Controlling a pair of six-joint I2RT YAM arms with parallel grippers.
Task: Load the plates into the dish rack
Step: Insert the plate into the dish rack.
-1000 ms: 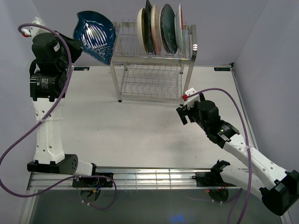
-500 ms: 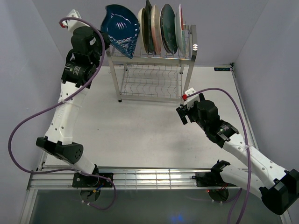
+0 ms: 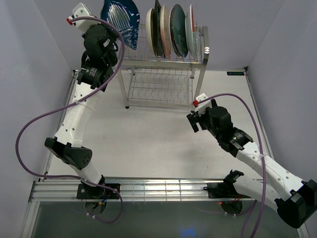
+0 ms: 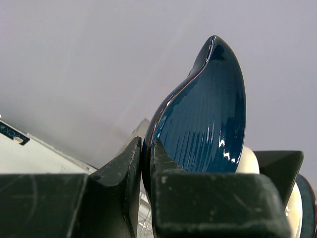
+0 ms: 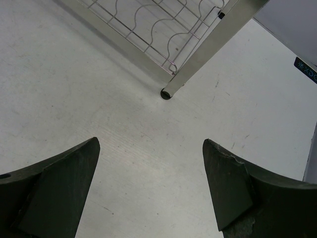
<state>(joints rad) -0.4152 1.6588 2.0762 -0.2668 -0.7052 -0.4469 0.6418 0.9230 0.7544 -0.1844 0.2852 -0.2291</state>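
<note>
pale grey walls [image 3: 39, 44] close in a white surface [image 3: 148, 144], with a metal rail [image 3: 158, 188] along its near edge where both arms are bolted. the right arm [image 3: 247, 148] reaches from the near right corner toward the middle. the right jaws hang wide apart over bare surface with nothing between them. in the right wrist view, the rack's front right leg [image 5: 198, 64] stands just beyond them, its foot on the surface.

the left arm [image 3: 79, 109] rises from the near left and stretches to the far left end of the dish rack [image 3: 161, 62], trailing a purple cable [image 3: 29, 134]. the left jaws are clamped on the rim of the dark blue plate [image 3: 120, 17], one finger on each face. the plate is held nearly upright at the left end of the upper tier, just left of the cream plate [image 3: 150, 29]. whether its lower edge sits in a slot, i cannot tell.

further right on that upper tier stand the cream plate, the pink-and-cream plate [image 3: 164, 29], the dark teal plate [image 3: 178, 29] and the white plate [image 3: 190, 27] with a coloured rim, all on edge and close together. a dark corner shows behind the cream one, too hidden to name.
</note>
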